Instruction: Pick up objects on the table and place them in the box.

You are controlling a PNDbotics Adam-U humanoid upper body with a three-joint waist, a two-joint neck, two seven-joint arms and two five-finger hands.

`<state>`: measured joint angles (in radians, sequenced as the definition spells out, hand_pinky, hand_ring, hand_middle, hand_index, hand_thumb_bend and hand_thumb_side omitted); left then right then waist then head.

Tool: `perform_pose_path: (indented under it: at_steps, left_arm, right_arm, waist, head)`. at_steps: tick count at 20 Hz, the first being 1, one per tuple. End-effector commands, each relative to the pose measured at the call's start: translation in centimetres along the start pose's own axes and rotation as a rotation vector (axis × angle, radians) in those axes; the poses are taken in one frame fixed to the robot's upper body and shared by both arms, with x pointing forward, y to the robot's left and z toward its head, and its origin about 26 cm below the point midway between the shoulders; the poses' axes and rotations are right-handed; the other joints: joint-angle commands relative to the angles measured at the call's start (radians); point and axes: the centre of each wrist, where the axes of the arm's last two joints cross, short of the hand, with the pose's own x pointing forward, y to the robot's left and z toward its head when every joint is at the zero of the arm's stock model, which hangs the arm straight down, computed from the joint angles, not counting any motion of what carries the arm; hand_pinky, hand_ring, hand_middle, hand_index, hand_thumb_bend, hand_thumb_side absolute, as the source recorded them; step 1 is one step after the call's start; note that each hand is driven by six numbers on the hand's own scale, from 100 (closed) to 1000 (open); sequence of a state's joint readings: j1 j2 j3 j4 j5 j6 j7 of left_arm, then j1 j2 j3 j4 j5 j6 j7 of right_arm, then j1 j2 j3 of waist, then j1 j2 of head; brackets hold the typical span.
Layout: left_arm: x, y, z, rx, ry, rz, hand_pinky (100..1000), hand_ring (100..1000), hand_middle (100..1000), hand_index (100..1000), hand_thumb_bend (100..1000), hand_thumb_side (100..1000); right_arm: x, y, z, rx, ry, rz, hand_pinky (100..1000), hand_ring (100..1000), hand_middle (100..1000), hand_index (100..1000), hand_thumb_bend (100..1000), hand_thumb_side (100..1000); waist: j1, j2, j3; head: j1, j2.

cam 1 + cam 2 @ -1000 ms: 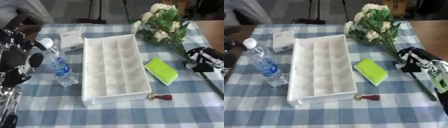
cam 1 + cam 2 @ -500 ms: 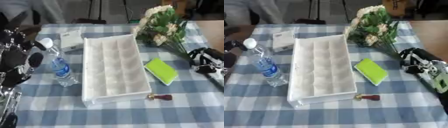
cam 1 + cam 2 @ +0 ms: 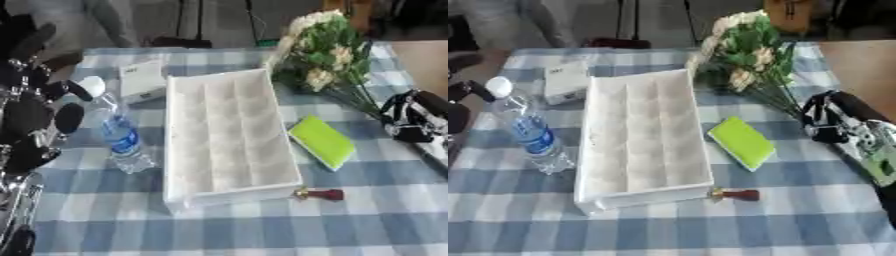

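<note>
A long white box (image 3: pixel 229 135) with a gridded inside lies in the middle of the checked table. A bouquet of pale flowers (image 3: pixel 325 46) lies at the back right, its stems running down into my right hand (image 3: pixel 826 120), whose fingers are curled round them. Beside the box on the right lies a flat green sponge (image 3: pixel 322 141). A small red-handled thing (image 3: pixel 322 194) lies at the box's near right corner. Left of the box stands a clear water bottle (image 3: pixel 118 131), with a small white carton (image 3: pixel 142 80) behind it. My left hand (image 3: pixel 31 117) rests at the left edge, fingers relaxed and holding nothing.
The blue-and-white checked cloth (image 3: pixel 262 225) shows bare along the front. A brown surface (image 3: pixel 859 65) lies beyond the table's right edge. Dark stands and legs rise behind the far edge.
My right hand has moved slightly and closed on the stems. The flower heads lie about where they did a second ago. The other things have stayed put.
</note>
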<state>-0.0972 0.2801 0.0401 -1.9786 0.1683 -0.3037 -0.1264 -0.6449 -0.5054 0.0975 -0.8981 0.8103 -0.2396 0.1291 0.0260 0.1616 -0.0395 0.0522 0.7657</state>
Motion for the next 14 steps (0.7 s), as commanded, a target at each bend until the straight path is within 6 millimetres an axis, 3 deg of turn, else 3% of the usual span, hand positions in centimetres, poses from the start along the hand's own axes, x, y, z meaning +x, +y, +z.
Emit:
perform_pose_path:
  at_steps: [1, 8, 12, 14]
  left_arm:
    - [0.7, 0.1, -0.6, -0.01, -0.03, -0.003, 479, 807, 953, 939, 626, 364]
    - [0.7, 0.1, -0.6, -0.011, -0.03, -0.002, 479, 808, 954, 939, 624, 364]
    - [0.7, 0.1, -0.6, -0.013, -0.031, -0.001, 480, 808, 954, 939, 625, 362]
    - [0.7, 0.1, -0.6, -0.013, -0.031, -0.001, 480, 809, 954, 939, 625, 361]
  right_arm:
    - [-0.3, -2.3, 0.2, -0.079, -0.011, -0.004, 100, 198, 357, 495, 100, 108]
    - [1.5, -4.6, 0.2, -0.176, -0.09, -0.05, 100, 177, 337, 478, 100, 125]
    - [3.7, -6.8, 0.3, -0.227, -0.178, -0.075, 100, 179, 338, 479, 100, 125]
    - [4.1, -6.9, 0.3, -0.212, -0.186, -0.072, 100, 224, 362, 501, 100, 100]
  waist:
    - [-0.001, -0.012, -0.001]
    - [-0.001, -0.014, -0.003]
    - [-0.001, -0.015, -0.003]
    - [-0.002, -0.016, -0.001]
  head:
    - [0.003, 0.004]
    - [0.004, 0.004]
    - [0.002, 0.004]
    - [0.002, 0.004]
